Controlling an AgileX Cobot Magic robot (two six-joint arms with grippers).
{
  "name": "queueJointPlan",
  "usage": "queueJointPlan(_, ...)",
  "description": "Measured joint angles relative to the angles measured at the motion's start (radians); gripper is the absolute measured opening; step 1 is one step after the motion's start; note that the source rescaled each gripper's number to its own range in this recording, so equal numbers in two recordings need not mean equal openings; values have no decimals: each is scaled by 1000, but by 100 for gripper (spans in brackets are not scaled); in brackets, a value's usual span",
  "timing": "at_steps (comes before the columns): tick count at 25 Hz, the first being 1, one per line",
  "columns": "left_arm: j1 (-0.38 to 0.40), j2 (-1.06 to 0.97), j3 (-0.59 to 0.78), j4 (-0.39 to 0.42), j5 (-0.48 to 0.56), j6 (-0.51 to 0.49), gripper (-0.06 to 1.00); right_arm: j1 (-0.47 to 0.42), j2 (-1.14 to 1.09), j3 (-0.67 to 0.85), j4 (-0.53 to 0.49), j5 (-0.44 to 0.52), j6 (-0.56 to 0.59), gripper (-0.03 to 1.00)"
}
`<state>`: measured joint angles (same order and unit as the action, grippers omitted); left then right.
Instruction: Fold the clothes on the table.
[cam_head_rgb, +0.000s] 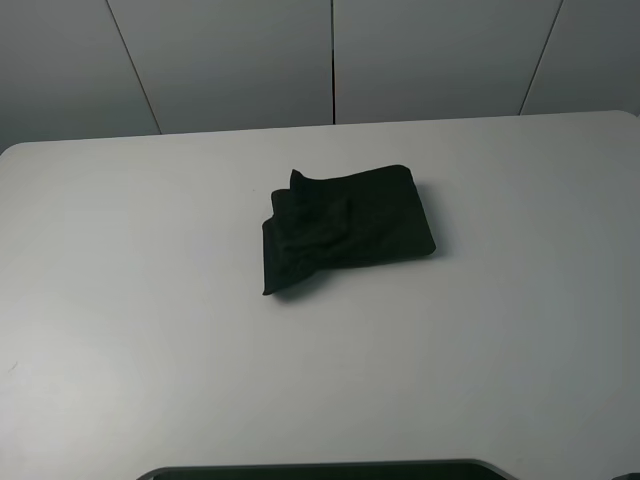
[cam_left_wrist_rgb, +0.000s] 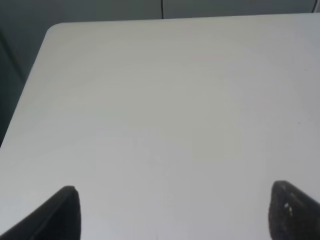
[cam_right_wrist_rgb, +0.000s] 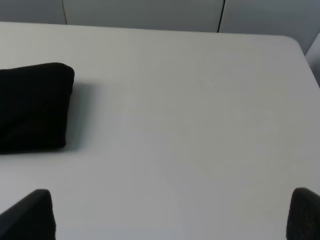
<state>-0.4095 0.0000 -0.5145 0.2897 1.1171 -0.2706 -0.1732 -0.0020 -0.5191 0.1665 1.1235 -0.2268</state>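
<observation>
The black T-shirt (cam_head_rgb: 345, 228) lies folded into a small, rough rectangle near the middle of the white table (cam_head_rgb: 150, 300). Its print and neck label are hidden inside the folds. One folded end also shows in the right wrist view (cam_right_wrist_rgb: 32, 106). Neither gripper shows in the exterior high view. In the left wrist view my left gripper (cam_left_wrist_rgb: 172, 215) is open and empty over bare table, with its two dark fingertips (cam_left_wrist_rgb: 62, 212) wide apart. In the right wrist view my right gripper (cam_right_wrist_rgb: 172, 215) is open and empty, away from the shirt.
Grey wall panels (cam_head_rgb: 330, 60) stand behind the table's far edge. A rounded table corner shows in the left wrist view (cam_left_wrist_rgb: 52, 30). A dark edge of the robot's base (cam_head_rgb: 320, 470) shows at the near side.
</observation>
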Motion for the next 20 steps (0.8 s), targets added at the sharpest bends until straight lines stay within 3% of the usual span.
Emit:
queueJointPlan(6,0,0,2,1,-6,-3,97,50,0,5,-6,-17,0,100)
queueJointPlan(15,0,0,2,-47,-6,-38,96,53,0,5,-10,-17,-2,100)
queueJointPlan(20,0,0,2,-81,-6,-21,79,53,0,5,-10,-17,-4,100)
